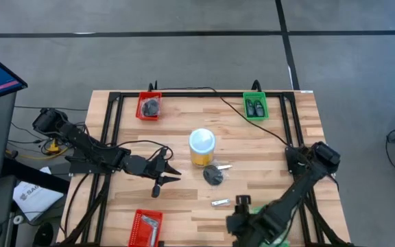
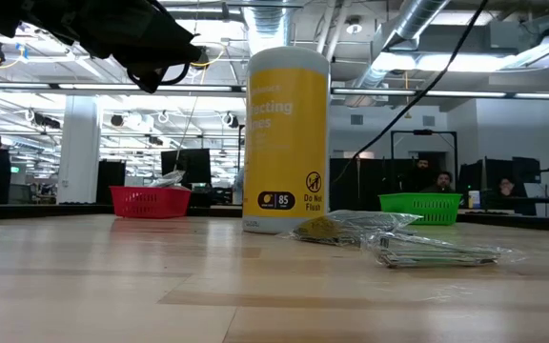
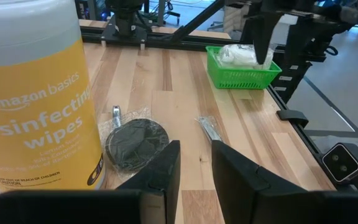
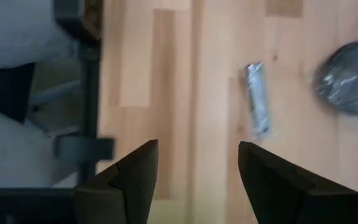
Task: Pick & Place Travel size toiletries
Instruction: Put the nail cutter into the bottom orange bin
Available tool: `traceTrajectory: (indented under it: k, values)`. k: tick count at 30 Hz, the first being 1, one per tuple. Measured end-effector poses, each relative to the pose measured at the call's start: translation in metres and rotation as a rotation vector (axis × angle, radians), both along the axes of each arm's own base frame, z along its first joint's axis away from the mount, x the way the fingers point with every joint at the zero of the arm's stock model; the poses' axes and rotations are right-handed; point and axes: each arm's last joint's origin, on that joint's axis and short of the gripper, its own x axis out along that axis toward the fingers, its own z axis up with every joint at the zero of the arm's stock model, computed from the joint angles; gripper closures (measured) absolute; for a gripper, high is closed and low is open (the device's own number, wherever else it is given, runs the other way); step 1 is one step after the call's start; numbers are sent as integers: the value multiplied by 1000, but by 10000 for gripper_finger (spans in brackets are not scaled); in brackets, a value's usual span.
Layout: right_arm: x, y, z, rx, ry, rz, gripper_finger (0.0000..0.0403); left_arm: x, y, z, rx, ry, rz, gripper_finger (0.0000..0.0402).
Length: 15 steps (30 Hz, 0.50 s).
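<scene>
A black round piece in a clear packet (image 1: 213,174) (image 3: 135,143) lies flat on the table next to the yellow jar. A thin silvery bit (image 1: 220,202) (image 3: 209,127) (image 4: 258,99) lies flat nearer the near edge. My left gripper (image 1: 164,176) (image 3: 195,165) hovers open left of the black piece, pointing toward it and touching nothing. My right gripper (image 1: 241,208) (image 4: 197,168) is open over the near edge by the near green tray (image 3: 241,70), which holds white packets. The far red tray (image 1: 149,106) holds a black piece, and the far green tray (image 1: 255,106) holds tiny dark bottles.
The yellow wipes jar (image 1: 202,147) (image 2: 286,138) stands upright mid-table, close to the left gripper's path. A second red tray (image 1: 146,228) sits at the near edge. A black frame and cables run along the table's sides. People sit in the room beyond the far edge.
</scene>
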Motion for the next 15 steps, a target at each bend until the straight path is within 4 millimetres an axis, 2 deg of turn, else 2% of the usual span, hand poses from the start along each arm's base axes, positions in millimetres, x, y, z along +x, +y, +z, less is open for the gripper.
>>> traceTrajectory:
  k: [15]
  values:
    - [31, -44, -43, -77, 10, 35, 211, 0, 0, 0, 0, 0, 0, 318]
